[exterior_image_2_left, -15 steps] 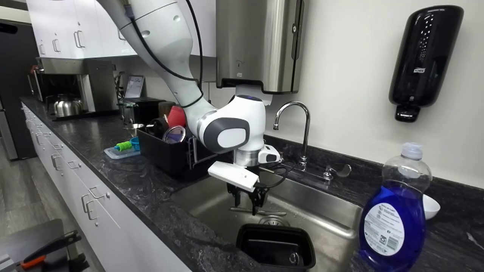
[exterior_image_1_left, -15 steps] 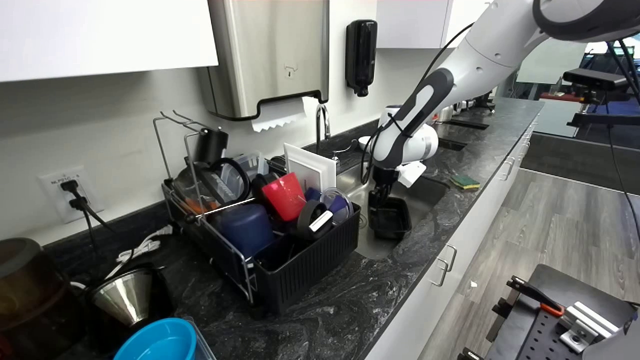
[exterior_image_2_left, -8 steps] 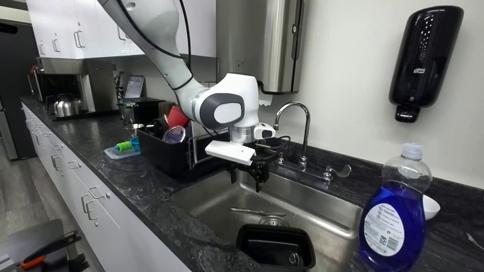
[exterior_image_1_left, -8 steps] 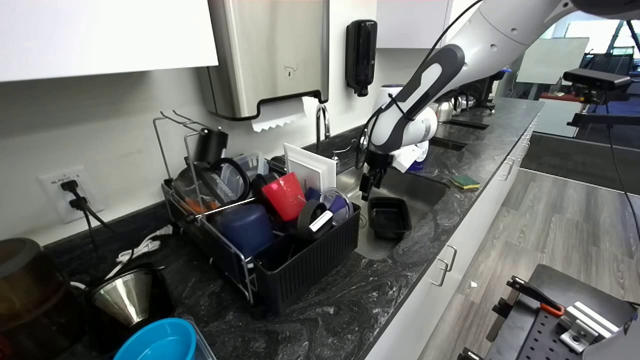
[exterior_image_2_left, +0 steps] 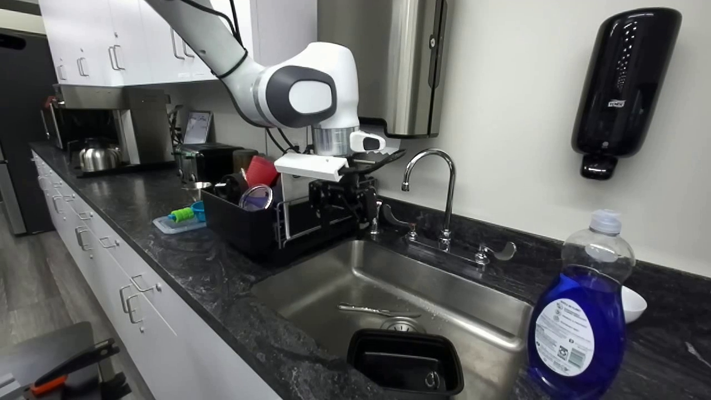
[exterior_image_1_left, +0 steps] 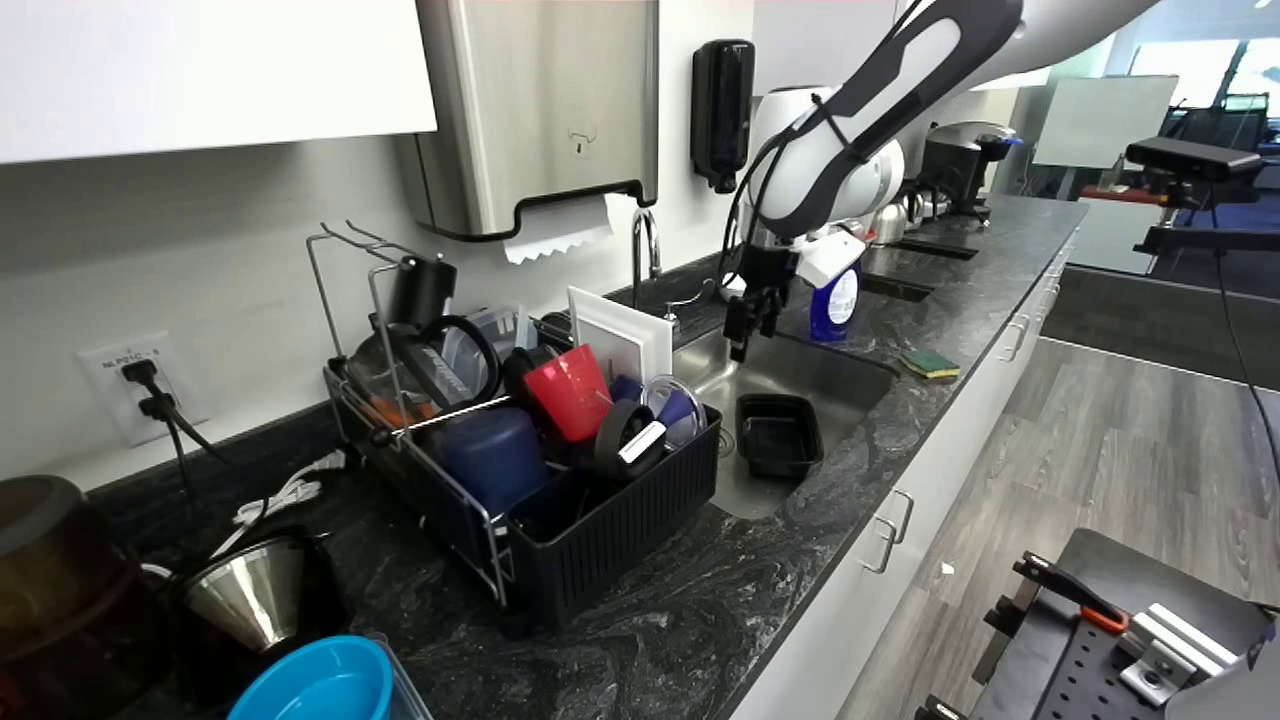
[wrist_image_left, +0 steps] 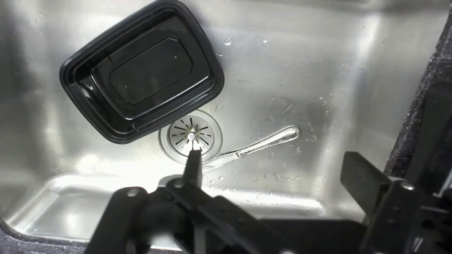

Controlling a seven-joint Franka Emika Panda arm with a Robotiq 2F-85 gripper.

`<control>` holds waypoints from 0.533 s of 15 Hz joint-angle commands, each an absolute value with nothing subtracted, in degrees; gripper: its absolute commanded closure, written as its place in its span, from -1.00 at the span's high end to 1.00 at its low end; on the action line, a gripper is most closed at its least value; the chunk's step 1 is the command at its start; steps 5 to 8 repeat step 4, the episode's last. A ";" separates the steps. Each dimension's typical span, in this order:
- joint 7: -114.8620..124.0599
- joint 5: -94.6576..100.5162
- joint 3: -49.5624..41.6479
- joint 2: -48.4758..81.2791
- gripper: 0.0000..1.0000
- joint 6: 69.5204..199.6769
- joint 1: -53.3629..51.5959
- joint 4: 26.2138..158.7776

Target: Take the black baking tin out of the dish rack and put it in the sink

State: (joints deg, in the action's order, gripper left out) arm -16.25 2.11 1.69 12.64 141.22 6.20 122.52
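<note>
The black baking tin (exterior_image_1_left: 778, 437) lies upright in the steel sink (exterior_image_1_left: 845, 378), and it also shows in an exterior view (exterior_image_2_left: 408, 361). In the wrist view the tin (wrist_image_left: 150, 72) sits beside the drain, open side up. My gripper (exterior_image_1_left: 742, 335) hangs above the rack-side end of the sink, clear of the tin, and shows in an exterior view (exterior_image_2_left: 344, 214). In the wrist view its fingers (wrist_image_left: 273, 160) are wide apart with nothing between them. The black dish rack (exterior_image_1_left: 620, 550) stands beside the sink, full of dishes, and also shows in an exterior view (exterior_image_2_left: 239, 228).
A table knife (wrist_image_left: 259, 146) lies in the sink by the drain (wrist_image_left: 191, 134). The faucet (exterior_image_2_left: 447, 189) rises behind the sink. A blue soap bottle (exterior_image_2_left: 577, 328) and a white bowl (exterior_image_2_left: 633, 304) stand beside it. A sponge (exterior_image_1_left: 930, 363) lies on the counter. A paper towel dispenser (exterior_image_2_left: 383, 66) hangs above.
My gripper has risen out of the sink and moved away from the tin toward the wall and rack side. The tin has stayed still in the sink.
</note>
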 commanded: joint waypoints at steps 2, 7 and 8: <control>-16.15 1.85 0.84 11.52 1.00 140.63 5.18 122.69; -16.15 1.85 0.83 12.30 1.00 140.81 5.22 122.63; -16.15 1.85 0.83 12.30 1.00 140.81 5.22 122.63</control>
